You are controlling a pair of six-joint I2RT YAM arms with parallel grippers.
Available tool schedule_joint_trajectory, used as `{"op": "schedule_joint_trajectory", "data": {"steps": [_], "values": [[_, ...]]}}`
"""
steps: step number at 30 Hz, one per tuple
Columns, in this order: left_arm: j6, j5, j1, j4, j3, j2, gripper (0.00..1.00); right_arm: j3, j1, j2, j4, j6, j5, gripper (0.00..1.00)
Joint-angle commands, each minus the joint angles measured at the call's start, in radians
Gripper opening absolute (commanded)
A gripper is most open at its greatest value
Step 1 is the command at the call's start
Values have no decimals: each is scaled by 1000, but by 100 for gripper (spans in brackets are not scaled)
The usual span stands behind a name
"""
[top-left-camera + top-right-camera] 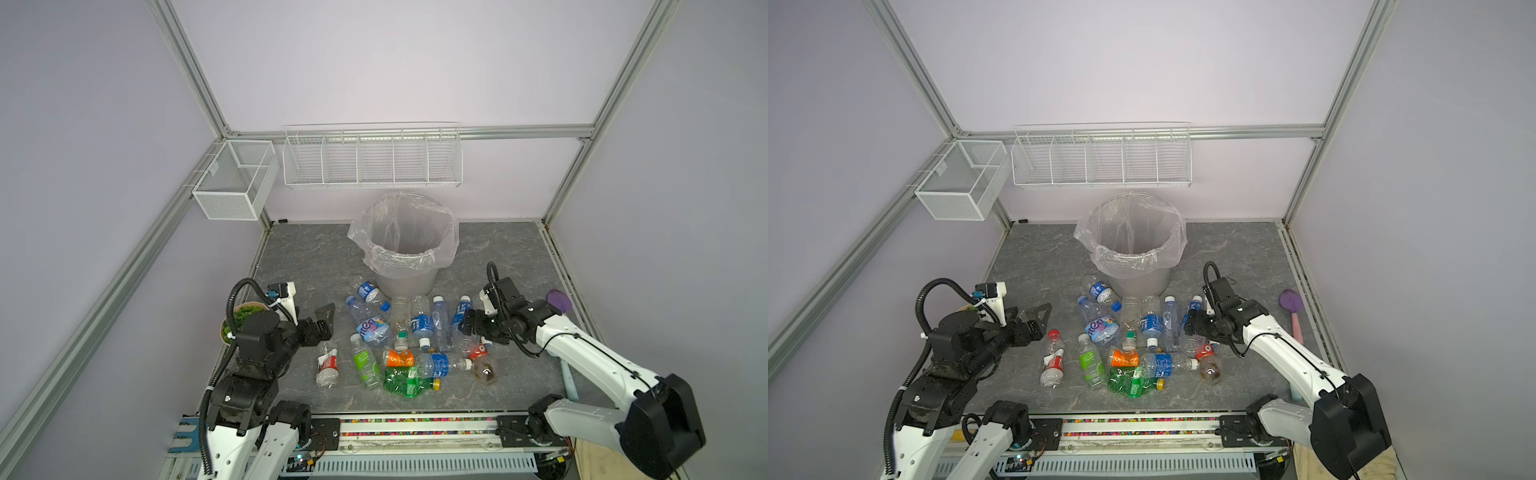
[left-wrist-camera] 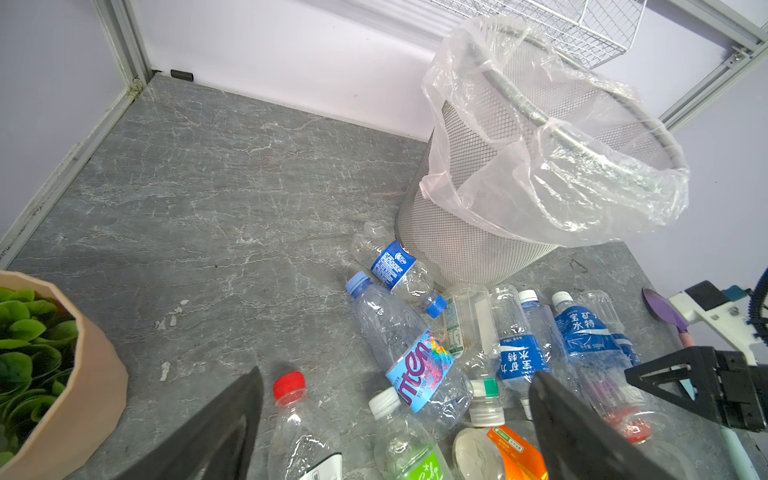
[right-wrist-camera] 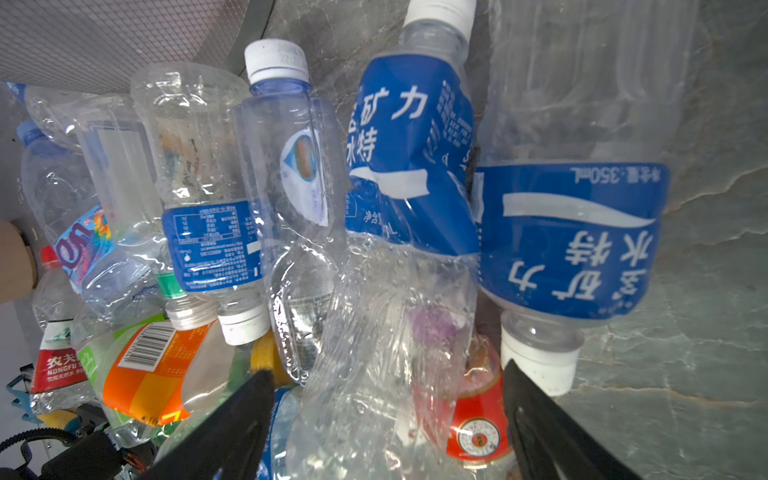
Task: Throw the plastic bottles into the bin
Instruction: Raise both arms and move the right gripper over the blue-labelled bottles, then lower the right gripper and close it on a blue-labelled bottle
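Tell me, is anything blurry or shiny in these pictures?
Both top views: even light, faint shadows, posts splayed by the wide lens. Left wrist view: near jaws soft, bag glinting. Right wrist view: jaws soft, bottles sharp.

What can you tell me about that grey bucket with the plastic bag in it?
The bin is a round grey bucket of fine metal mesh, widening toward the top, standing upright toward the back middle of the grey marbled table. A clear plastic bag lines it, crumpled and folded over the rim. No bottle shows inside. A blue-labelled bottle lies at its foot, seemingly touching the wall.
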Motion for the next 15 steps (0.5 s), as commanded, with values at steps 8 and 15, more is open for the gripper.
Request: {"op": "schedule_joint_trajectory", "data": {"steps": [8,15], "values": [[8,0,-4,-15,-7,6,99,8,13,104,68,25,-12,82],[9,-2,-4,-14,-8,8,99,22,27,130,86,32,-5,78]]}}
